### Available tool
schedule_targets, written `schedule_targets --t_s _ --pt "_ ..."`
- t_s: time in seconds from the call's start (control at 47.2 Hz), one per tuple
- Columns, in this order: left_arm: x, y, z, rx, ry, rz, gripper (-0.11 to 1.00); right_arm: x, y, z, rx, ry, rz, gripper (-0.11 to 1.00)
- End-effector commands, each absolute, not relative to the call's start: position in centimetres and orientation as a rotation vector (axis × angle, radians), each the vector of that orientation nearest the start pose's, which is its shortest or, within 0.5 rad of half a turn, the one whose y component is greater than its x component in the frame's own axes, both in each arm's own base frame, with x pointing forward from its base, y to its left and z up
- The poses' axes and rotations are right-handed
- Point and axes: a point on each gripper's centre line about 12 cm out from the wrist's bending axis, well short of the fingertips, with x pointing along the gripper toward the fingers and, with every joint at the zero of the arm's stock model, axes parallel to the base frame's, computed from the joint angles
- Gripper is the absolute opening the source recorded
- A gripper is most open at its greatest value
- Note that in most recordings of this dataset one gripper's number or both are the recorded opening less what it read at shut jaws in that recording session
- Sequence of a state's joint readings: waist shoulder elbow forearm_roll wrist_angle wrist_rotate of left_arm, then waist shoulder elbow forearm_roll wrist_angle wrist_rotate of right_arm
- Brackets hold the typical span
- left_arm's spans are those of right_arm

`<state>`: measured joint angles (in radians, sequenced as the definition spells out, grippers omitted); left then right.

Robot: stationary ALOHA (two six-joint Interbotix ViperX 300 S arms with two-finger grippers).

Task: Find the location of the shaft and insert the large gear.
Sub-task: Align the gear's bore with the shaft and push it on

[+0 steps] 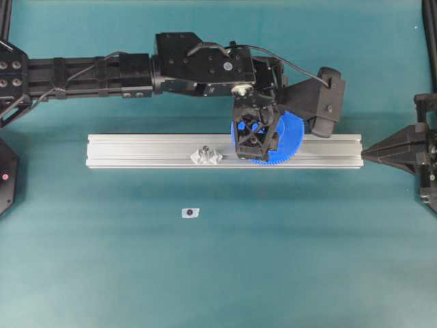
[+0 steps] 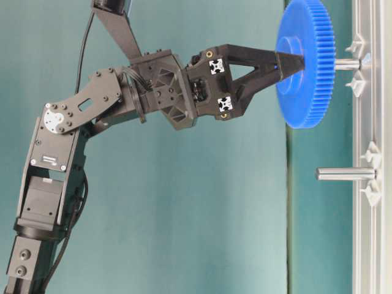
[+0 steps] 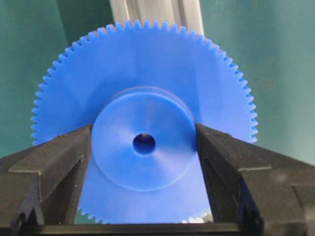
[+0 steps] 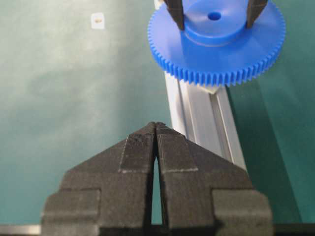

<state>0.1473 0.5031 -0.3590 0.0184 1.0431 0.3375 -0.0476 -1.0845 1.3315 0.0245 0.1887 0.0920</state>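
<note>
Fingers of the left gripper (image 3: pixel 143 147) clamp the large gear (image 3: pixel 142 142) by its hub; right fingers (image 4: pixel 156 129) pressed together, empty. Advise centring bore over the shaft (image 2: pixel 346 64) before lowering squarely.

Open green mat (image 1: pixel 273 260) lies free on both sides of the aluminium rail (image 1: pixel 136 150); two upright pins, the shaft (image 2: pixel 346 174) included, obstruct passage above it.

Left gripper (image 3: pixel 144 147) jaws spread wide, arm outstretched; right gripper (image 4: pixel 156 129) jaws seemingly together, drawn back.
</note>
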Motion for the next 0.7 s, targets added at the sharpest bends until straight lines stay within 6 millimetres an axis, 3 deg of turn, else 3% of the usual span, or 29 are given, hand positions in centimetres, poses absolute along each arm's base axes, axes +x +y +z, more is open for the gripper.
schedule_targets --t_s 0.0,0.614,0.678 --pt "53.0 9.8 22.6 0.219 1.158 -0.025 0.72 16.3 -0.7 20.1 0.138 0.421 -0.071 0.01" --pt "53.1 8.9 23.2 0.221 1.15 -0.034 0.72 16.3 -0.7 20.3 0.138 0.42 -0.071 0.01" --pt "53.2 8.8 23.3 0.223 1.145 -0.034 0.76 16.3 -0.7 20.4 0.138 0.417 -0.071 0.01"
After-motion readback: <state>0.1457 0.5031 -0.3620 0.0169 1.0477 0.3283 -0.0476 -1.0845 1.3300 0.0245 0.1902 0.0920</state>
